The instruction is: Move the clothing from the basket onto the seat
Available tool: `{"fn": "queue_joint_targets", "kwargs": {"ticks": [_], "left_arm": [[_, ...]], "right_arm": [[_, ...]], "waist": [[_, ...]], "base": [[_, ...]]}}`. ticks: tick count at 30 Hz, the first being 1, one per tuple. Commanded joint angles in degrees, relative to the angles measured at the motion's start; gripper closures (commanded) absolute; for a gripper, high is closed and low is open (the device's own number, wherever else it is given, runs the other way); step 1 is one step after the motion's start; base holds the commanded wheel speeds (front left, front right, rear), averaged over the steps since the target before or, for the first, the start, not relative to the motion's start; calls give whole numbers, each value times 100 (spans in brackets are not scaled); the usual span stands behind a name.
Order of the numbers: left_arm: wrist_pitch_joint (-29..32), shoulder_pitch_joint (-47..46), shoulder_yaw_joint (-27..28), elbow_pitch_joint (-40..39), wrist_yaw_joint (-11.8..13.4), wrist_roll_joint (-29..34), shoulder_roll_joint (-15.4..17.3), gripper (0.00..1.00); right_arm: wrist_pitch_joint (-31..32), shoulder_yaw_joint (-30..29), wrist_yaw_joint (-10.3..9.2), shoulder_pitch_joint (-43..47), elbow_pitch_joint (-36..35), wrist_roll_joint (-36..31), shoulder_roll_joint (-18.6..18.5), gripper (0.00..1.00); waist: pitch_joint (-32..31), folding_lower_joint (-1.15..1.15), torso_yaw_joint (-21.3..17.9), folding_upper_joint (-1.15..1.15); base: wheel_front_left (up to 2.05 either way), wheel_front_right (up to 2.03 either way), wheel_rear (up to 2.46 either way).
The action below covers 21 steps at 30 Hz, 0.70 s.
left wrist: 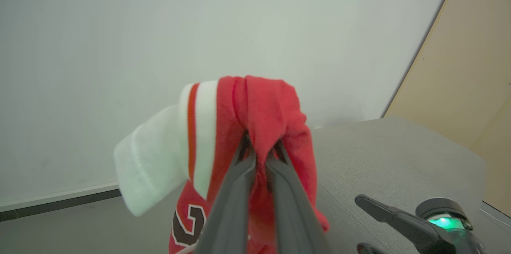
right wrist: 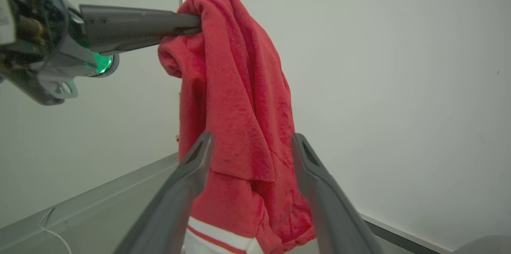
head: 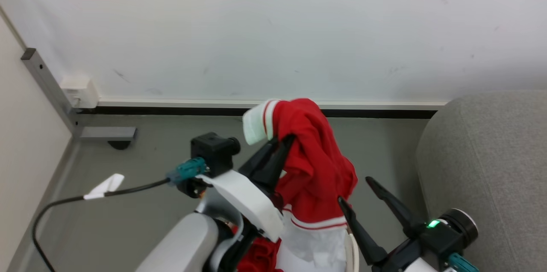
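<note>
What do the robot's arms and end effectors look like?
The left end effector and right end effector: two long tapering dark-grey fingers each. Black wrists with green light and teal connector; black cable on the left. Pale grey forearm.

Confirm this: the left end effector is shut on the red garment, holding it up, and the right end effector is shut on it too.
Not quite. The right end effector is open: the right wrist view shows its fingers spread wide, not clamped on the red garment. The left end effector is indeed shut on it, holding it up.
</note>
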Motion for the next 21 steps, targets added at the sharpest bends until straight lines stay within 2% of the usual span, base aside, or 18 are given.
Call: {"fn": "queue_joint_targets", "kwargs": {"ticks": [1, 6, 17, 18, 19, 20, 21], "left_arm": [[1, 73, -85, 24, -51, -19, -54, 100], [14, 98, -327, 45, -129, 31, -217, 100], [93, 64, -801, -101, -272, -8, -483, 100], [89, 65, -814, -116, -262, -18, -497, 100], [87, 70, -821, -126, -253, -21, -503, 100], [80, 80, -820, -133, -241, -23, -500, 100], [79, 96, -814, -132, -226, -26, -486, 100]], "right_arm": [[113, 101, -12, -171, 222, -61, -29, 0], [429, 378, -12, -527, 838, -166, 90, 0], [569, 936, -12, -890, 2167, 286, 195, 0], [518, 939, -12, -903, 2242, 312, 189, 51], [457, 906, -12, -909, 2298, 359, 191, 84], [403, 881, -12, -906, 2350, 406, 209, 100], [332, 865, -12, -904, 2381, 454, 224, 100]], "waist": [[-21, 0, 93, 0], [-63, 0, 304, 0], [-159, 0, 909, 0], [-166, 0, 946, 0], [-172, 0, 975, 0], [-176, 0, 996, 0], [-178, 0, 1012, 0]], "base": [[0, 0, 0], [0, 0, 0], [0, 0, 0], [0, 0, 0], [0, 0, 0], [0, 0, 0], [0, 0, 0]]}}
